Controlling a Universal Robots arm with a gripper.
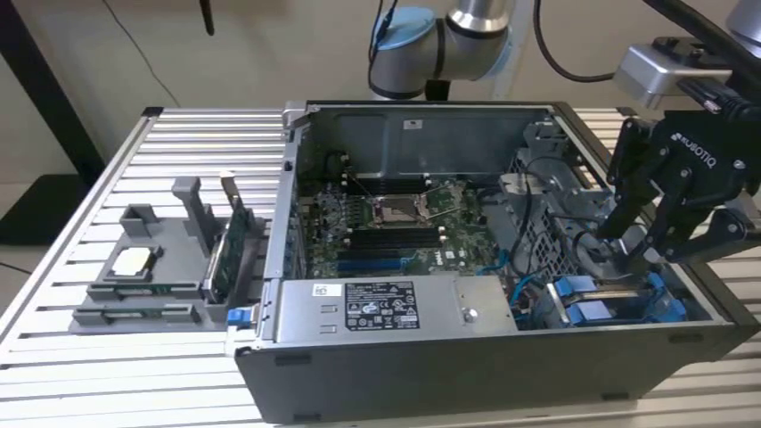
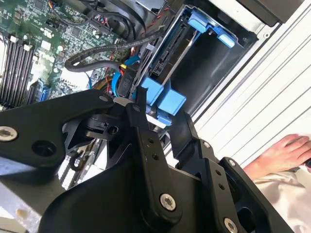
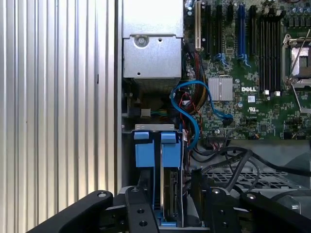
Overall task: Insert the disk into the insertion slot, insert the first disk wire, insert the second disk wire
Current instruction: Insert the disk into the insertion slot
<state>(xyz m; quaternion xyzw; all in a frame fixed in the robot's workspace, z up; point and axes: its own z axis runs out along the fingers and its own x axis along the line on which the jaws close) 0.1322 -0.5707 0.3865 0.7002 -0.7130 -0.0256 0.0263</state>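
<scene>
The gripper [image 1: 630, 247] hangs inside the open case [image 1: 500, 374], at the exterior view's right, straight above the slot [image 2: 209, 73]. Its jaws stand apart, one on each side of the disk [image 3: 170, 191], and I judge that they bracket it rather than clamp it. The disk's carrier, not the gripper, keeps it lined up in the slot.

The disk stands on edge within the slot, in a bay much wider than the disk itself. It seems to sit deep already, with the two blue tabs of its carrier close to the slot's metal frame. The case lies on its side on the slatted table [image 1: 178, 134], so the bay opens upward to the arm.

A blue wire [image 3: 187, 111] loops loose just beside the slot, between it and the motherboard [image 1: 393, 223]. Whether any wire is plugged into the disk, I cannot tell. In the second wrist view a person's hand [image 2: 286, 150] rests on the table, well apart from the case.

The disk shows as a thin silver-grey slab seen edge-on, clipped in bright blue plastic. Its label is hidden from these angles. It looks rigid and easy to guide by its frame.
</scene>
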